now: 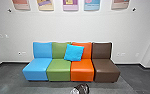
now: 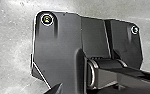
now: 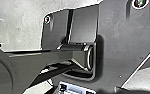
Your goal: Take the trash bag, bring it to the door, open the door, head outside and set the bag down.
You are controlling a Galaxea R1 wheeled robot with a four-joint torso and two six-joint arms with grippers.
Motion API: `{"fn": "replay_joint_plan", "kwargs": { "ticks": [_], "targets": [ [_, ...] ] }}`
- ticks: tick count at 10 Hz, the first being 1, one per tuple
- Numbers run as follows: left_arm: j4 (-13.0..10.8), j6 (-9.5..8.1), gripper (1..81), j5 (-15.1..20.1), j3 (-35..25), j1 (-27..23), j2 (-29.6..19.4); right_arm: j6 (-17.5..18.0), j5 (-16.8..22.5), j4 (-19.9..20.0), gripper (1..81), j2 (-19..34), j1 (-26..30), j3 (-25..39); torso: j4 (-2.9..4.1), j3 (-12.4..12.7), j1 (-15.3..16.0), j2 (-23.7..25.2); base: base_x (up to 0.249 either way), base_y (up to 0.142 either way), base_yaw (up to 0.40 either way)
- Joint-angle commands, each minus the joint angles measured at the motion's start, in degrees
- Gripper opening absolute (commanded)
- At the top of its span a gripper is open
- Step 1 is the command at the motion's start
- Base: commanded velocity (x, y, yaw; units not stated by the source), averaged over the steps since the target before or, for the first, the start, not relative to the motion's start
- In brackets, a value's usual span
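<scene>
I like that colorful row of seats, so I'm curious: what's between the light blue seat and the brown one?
The head view shows a green seat and an orange seat there, with a bright blue cushion against their backrests.

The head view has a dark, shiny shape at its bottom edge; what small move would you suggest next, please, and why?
I would probably bend the torso slightly forward: the dark shape, below the orange seat, is cut off by the picture's edge, and I cannot tell whether it is the trash bag.
</scene>
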State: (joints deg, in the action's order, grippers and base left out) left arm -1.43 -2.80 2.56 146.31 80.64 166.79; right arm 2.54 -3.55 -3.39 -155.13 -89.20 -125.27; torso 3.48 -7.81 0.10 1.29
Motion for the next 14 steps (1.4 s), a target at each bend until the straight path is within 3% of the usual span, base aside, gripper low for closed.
{"fn": "replay_joint_plan", "kwargs": {
  "ticks": [1,14],
  "targets": [
    [-0.5,0.52,81.1,3.2,-0.3,-2.8,-0.5,-0.1,3.1,0.7,81.1,1.0,1.7,0.7,0.0,0.0,0.0,0.0,0.191,0.0,0.0],
    [-0.5,0.52,81.1,3.2,-0.3,-2.7,-0.6,-0.2,3.0,0.6,81.1,1.0,1.4,0.7,0.0,0.0,0.0,0.0,0.138,0.0,0.0]
  ]
}}
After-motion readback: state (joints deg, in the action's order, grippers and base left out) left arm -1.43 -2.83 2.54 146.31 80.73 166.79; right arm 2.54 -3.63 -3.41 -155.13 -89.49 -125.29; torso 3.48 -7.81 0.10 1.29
